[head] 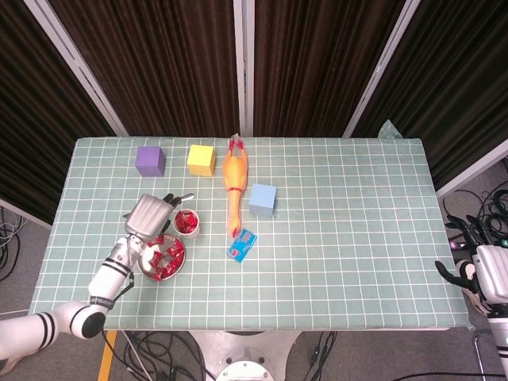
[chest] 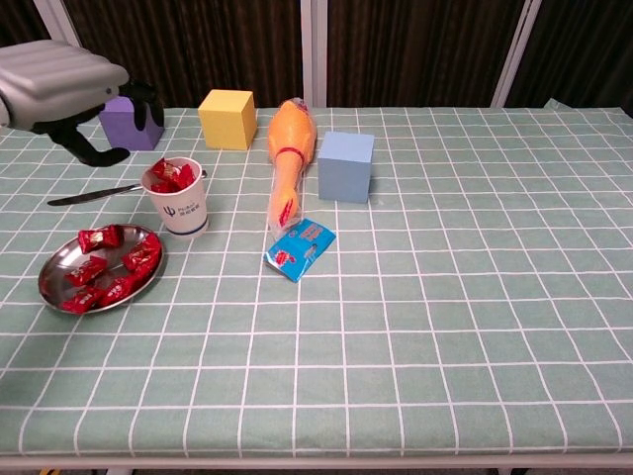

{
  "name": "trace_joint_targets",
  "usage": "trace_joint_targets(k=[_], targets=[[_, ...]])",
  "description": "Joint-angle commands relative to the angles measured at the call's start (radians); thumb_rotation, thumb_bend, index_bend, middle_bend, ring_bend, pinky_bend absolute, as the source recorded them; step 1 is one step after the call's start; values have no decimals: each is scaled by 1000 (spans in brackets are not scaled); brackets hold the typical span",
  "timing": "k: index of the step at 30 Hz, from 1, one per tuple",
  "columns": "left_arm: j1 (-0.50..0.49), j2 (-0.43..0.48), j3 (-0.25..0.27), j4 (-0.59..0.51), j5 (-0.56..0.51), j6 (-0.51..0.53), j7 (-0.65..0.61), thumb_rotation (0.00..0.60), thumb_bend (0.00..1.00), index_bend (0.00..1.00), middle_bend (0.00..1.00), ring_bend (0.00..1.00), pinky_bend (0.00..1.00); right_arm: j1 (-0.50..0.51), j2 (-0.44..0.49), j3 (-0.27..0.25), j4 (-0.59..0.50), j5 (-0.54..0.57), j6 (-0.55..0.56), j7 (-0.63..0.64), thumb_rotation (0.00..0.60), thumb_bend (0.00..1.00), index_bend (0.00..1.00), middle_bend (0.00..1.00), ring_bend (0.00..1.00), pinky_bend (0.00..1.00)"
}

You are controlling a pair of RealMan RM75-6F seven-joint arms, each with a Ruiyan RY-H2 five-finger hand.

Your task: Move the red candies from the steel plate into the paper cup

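A steel plate (head: 148,268) (chest: 51,269) near the table's front left holds several red candies (head: 165,256) (chest: 111,267). Just behind it to the right stands the white paper cup (head: 188,225) (chest: 181,207), with red candies (chest: 171,175) heaped in its mouth. My left hand (head: 149,215) (chest: 61,79) hovers to the left of the cup and over the plate's far edge. Its fingers are apart and hold nothing. My right hand (head: 481,274) hangs off the table's right end, fingers spread and empty; the chest view does not show it.
A metal utensil (chest: 94,194) lies just behind the cup. Further back are a purple cube (head: 150,160), a yellow cube (head: 202,159), an orange rubber chicken (head: 233,183) and a light-blue cube (head: 262,199). A blue packet (head: 242,245) lies right of the cup.
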Motion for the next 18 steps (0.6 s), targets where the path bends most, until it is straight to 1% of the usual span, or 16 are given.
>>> trace_joint_targets(k=[1,5,7,9,14,18], targets=[[71,63,33,-66,59,68,-99,600,387,365,447,875,1000,1,-1,0,0,-2,-1,1,600,195,123,237,70,427],[102,83,58,-76,91,95,-132,600,386,392,457,875,1000,3,-2,0,1,-4,-3,2,600,195,122,237,70,427],[132,93,94,-78,130,111,-168,600,382,407,468,875,1000,6,-4,-1,2,-7,-5,2,600,195,122,237,70,427],[151,77,141,-63,150,87,-184,600,379,416,471,875,1000,10,-5,-1,-1,-13,-7,1,600,195,122,237,70,427],[160,18,171,0,161,48,-186,600,347,424,472,875,1000,9,-5,-1,-3,-13,-5,-2,600,195,123,237,70,427],[159,-27,176,49,148,6,-185,600,339,424,473,875,1000,9,-3,-2,-6,-12,-5,-5,600,195,123,237,70,427]])
